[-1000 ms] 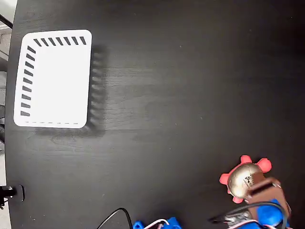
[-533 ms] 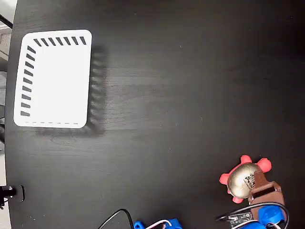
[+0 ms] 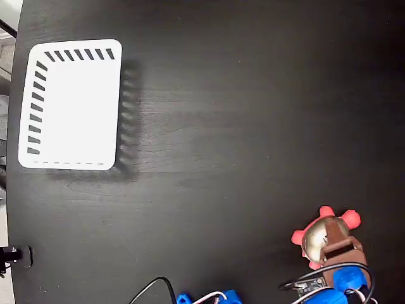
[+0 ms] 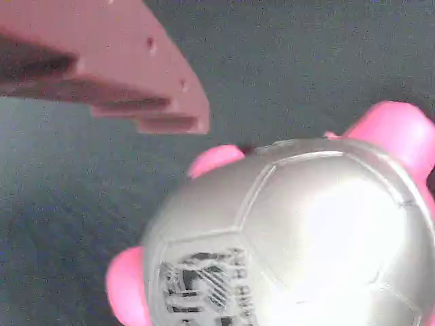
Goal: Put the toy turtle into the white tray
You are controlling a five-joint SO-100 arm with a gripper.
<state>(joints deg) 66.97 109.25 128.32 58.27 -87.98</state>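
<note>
Jaws: cannot tell how wide they stand; wrist view shows one reddish finger [image 4: 129,75] up left, clear of the shell, the other out of frame; no grip visible

Tray: white tray [image 3: 69,104] at far left of the fixed view, upper part, slots along its top and left sides; nothing in it

Table: black table [image 3: 221,126] bare between tray and toy; a dark cable [image 3: 158,286] loops at the bottom edge

Turtle: toy turtle [image 3: 319,233] at lower right of the fixed view, resting on the table, well apart from the tray; pink-red limbs show round a shiny domed shell; wrist view fills with the shell, dark printed mark at lower left

Gripper: gripper [image 3: 334,244] right over the turtle's lower right side, brown fingers overlapping the shell; blue arm body just below

Step in hand: judged as settling for the grasp; task barely begun

How to do it well: centre the dome between the fingers before closing; the shell looks smooth and rounded, so a high pinch may squirt it out; go low, at the widest part, clear of the legs; close gently, lift straight
</note>
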